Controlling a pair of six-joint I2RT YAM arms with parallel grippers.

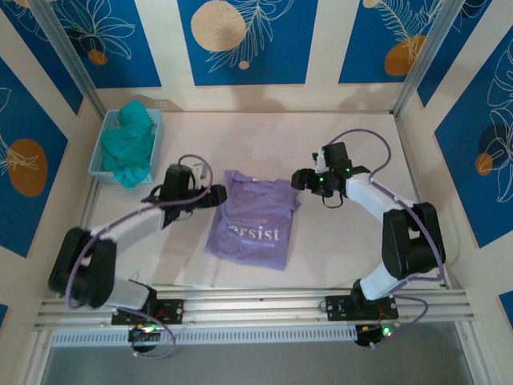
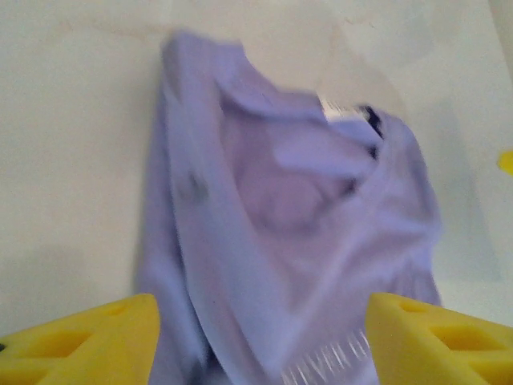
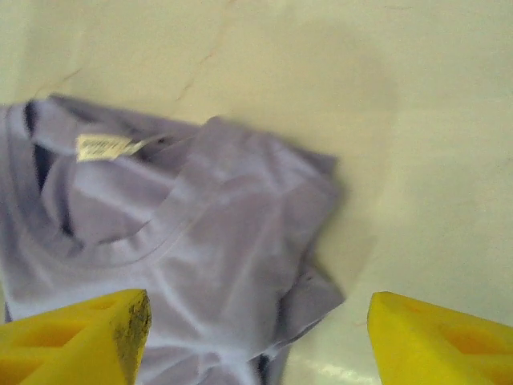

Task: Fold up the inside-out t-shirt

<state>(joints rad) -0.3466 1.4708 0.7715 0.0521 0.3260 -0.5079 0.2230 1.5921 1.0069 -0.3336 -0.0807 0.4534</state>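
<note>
We see lavender t-shirt (image 3: 200, 241) lying rumpled on pale table (image 3: 401, 120), covering left and centre of view. Ribbed collar (image 3: 120, 250) curves across left half. White neck label (image 3: 106, 146) at upper left, print too blurred for us to read. Cloth's right edge folded over, ending in corner low centre. Right gripper (image 3: 256, 341) over shirt: we note yellow fingers (image 3: 72, 337) at both bottom corners, jaws spread wide, no cloth pinched.

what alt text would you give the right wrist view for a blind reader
A crumpled lavender t-shirt lies on a pale table, its collar and neck label facing up. The right gripper is open, its yellow fingers at the bottom corners, holding nothing.
</note>
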